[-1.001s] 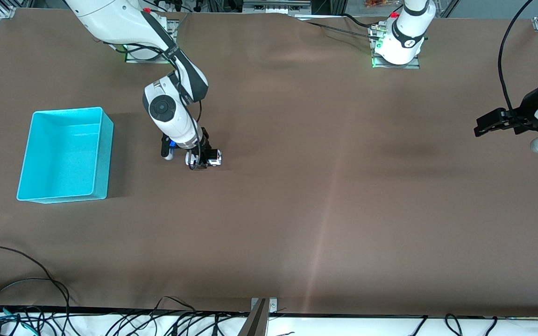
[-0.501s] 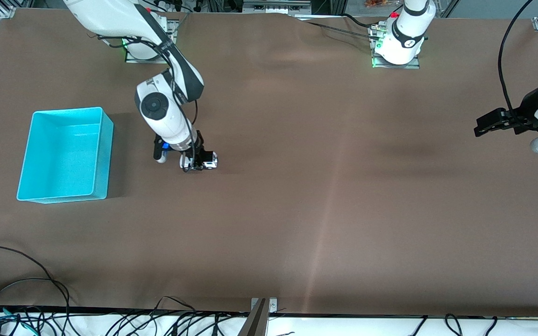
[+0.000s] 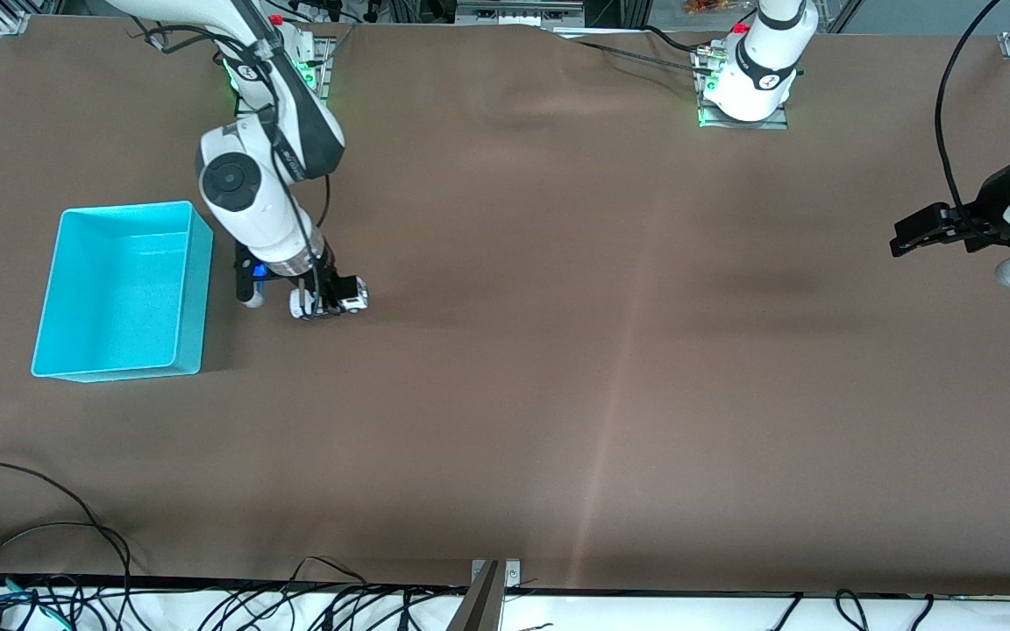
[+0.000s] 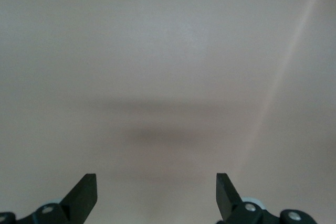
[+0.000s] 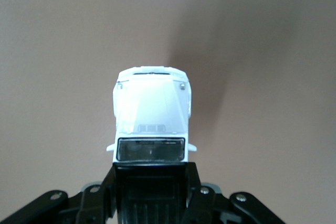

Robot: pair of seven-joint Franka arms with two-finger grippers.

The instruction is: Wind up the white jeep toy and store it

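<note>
Toy: one small white plastic jeep toy with black roof (image 3: 349,301), held above the brown table (image 3: 558,368), near the one turquoise plastic bin (image 3: 124,289).
Grip: right gripper (image 3: 327,302) pinches its black roof; hood points away from the wrist, along the jaws' reach.
Bin: toward the right arm's end, just beside.
Left gripper (image 3: 904,238): jaws spread, waiting, well apart.

A high front camera looks down across the brown counter (image 3: 558,350) toward both arm bases. Each wrist camera looks down past its own tool; the right one, close in, shares the jeep (image 5: 151,114) with the front view.
</note>
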